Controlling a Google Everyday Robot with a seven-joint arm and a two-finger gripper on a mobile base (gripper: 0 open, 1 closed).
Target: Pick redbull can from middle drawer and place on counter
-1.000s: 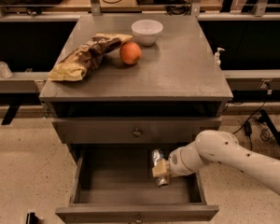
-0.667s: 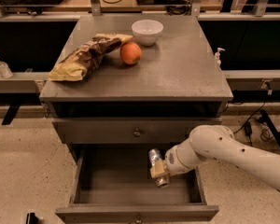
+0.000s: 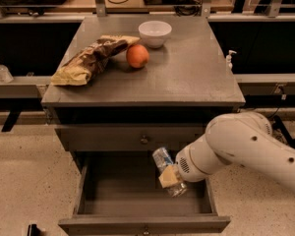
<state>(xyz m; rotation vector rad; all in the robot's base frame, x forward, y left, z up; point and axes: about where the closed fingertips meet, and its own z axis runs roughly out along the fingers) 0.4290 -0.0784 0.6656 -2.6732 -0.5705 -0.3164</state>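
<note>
Grey counter (image 3: 187, 77) bearing chip bag (image 3: 91, 60), orange (image 3: 137, 56), white bowl (image 3: 155, 33), gripper (image 3: 169, 177) below its front, holding redbull can (image 3: 163, 159)

Rounded white arm (image 3: 246, 146), tan jaws at its tip

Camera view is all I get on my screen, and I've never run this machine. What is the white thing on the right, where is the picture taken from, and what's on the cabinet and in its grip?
The white thing is the robot's single arm, reaching in from the right. At its tip is a two-finger gripper, over the open middle drawer and clamped on the redbull can, which is tilted. The one camera looks down at the cabinet's front from above; its mount is not visible. On the counter lie a crumpled snack bag, an orange and a white bowl. The knobbed upper drawer is closed.
</note>
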